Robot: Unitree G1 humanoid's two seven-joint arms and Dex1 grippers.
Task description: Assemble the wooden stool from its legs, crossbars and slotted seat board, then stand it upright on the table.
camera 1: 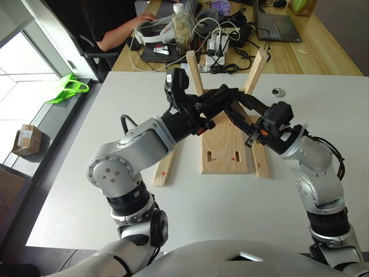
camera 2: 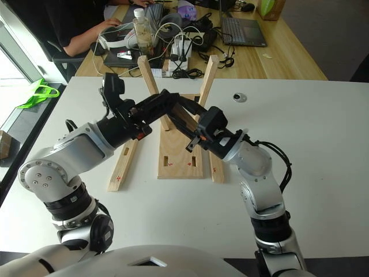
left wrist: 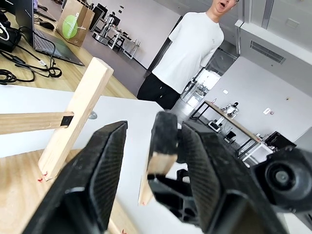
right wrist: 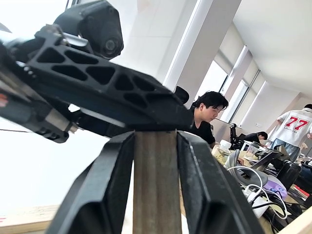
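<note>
The slotted seat board lies flat on the white table. Two legs stand up from its far end, and a crossbar runs into one of them. Above the board my right gripper is shut on a wooden bar, held roughly level between its fingers. My left gripper reaches across from the left and is open around that bar's end, with a gap on one side. One loose leg lies left of the board, and another lies along its right edge.
A wooden desk butts against the table's far edge, crowded with laptops, cables and a bottle. A cable grommet sits in the table at the far right. A green bag lies on the window ledge to the left.
</note>
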